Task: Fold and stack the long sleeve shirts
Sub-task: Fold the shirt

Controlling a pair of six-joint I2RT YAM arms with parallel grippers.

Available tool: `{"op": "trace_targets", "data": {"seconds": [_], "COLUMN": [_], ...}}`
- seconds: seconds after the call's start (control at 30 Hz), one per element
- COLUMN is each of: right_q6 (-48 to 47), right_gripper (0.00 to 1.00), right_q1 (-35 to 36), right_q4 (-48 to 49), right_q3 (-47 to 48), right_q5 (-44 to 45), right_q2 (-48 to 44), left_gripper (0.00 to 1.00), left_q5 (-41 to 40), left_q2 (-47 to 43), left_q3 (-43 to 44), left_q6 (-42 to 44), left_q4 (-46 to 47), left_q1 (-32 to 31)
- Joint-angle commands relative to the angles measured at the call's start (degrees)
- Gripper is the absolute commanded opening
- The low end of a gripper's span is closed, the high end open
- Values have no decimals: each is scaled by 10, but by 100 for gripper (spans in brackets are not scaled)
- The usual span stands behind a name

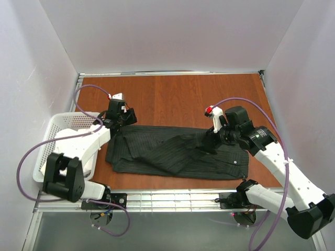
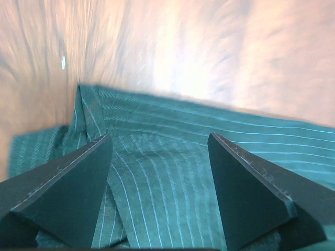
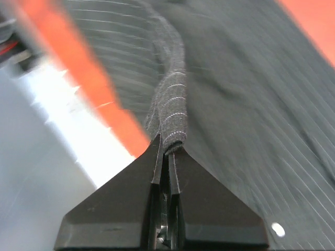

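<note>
My dark pinstriped long sleeve shirt [image 1: 178, 152] lies spread sideways, rumpled and half-folded, one fold pinched in my right gripper [image 3: 168, 150].

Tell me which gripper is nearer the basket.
Left. The left gripper is beside the basket, over the shirt's left end; the right gripper pinches the shirt well to the basket's right.

Right gripper [image 3: 168, 151] is clamped tight, jaws pressed together, with a bunched ridge of the shirt [image 3: 251, 104] pinched between the tips. That ridge runs up and away from the fingers like a twisted rope, pale pinstripes curling across it. To the right the dark striped cloth spreads out flat, and there's a small pale dot [image 3: 277, 229] on it near the lower corner, too blurred to name. On the left is a slanting strip of reddish table [image 3: 84, 89], with a blurry white and grey area beside it.
</note>
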Motion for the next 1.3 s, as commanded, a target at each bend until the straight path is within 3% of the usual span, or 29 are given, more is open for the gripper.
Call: {"op": "trace_targets", "data": {"seconds": [0.0, 0.23, 0.73, 0.93, 1.27], "right_q6": [61, 104, 144, 142, 157], "right_gripper": [1, 1, 1, 1, 1], "right_q1": [-21, -143, -215, -227, -226], "right_q4": [23, 47, 119, 114, 53], "right_q3": [12, -25, -133, -106, 5], "right_q5": [170, 169, 178, 180, 64], "right_q2": [23, 82, 146, 175, 129], "left_gripper": [70, 70, 70, 70, 70], "left_q5": [15, 11, 40, 58, 65], "left_q2": [-78, -134, -112, -103, -103], "left_q3": [-20, -76, -78, -75, -76], "left_q6": [57, 88, 87, 96, 101], "left_q4": [24, 65, 66, 66, 65], "left_q1": [4, 4, 4, 4, 4]}}
